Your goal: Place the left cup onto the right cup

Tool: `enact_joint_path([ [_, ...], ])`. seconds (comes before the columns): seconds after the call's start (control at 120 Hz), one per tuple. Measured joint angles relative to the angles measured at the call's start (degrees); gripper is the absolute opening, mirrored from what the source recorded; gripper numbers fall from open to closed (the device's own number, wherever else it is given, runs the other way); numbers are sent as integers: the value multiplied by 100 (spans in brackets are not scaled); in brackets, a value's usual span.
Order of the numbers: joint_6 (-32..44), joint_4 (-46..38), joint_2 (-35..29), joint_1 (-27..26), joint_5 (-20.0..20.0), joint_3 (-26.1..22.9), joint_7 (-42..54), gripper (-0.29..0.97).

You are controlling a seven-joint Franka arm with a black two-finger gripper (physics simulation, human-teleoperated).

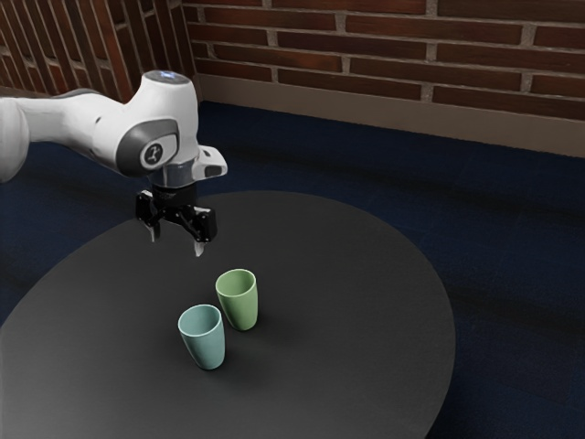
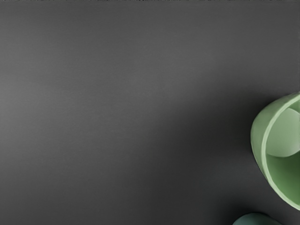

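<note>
One teal cup (image 1: 202, 337), one green cup (image 1: 238, 299)

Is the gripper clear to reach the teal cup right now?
Likely yes. The gripper hangs open above the table, with nothing between it and the upright teal cup. The green cup stands close beside it and may crowd one finger.

Rm w/ red-brown brick wall (image 1: 384, 46) across the back, pale mortar lines. A 2nd brick wall (image 1: 55, 46) meets it at the corner, exterior view's upper left. Tan baseboard (image 1: 366, 108) runs along the back wall's foot. Floor (image 1: 494, 210) is dark navy w/ faint stripes. Round matte black desk (image 1: 366, 311) sits in the fgd. Light is soft, shadows on the desk top are dim.
</note>
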Motion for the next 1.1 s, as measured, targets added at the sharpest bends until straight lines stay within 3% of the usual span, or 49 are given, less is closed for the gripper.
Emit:
enact_joint_path([
  [0.467,717,29,533,-12,-239,0,8,68],
  [1.1,870,27,881,-15,-655,-80,12,68],
])
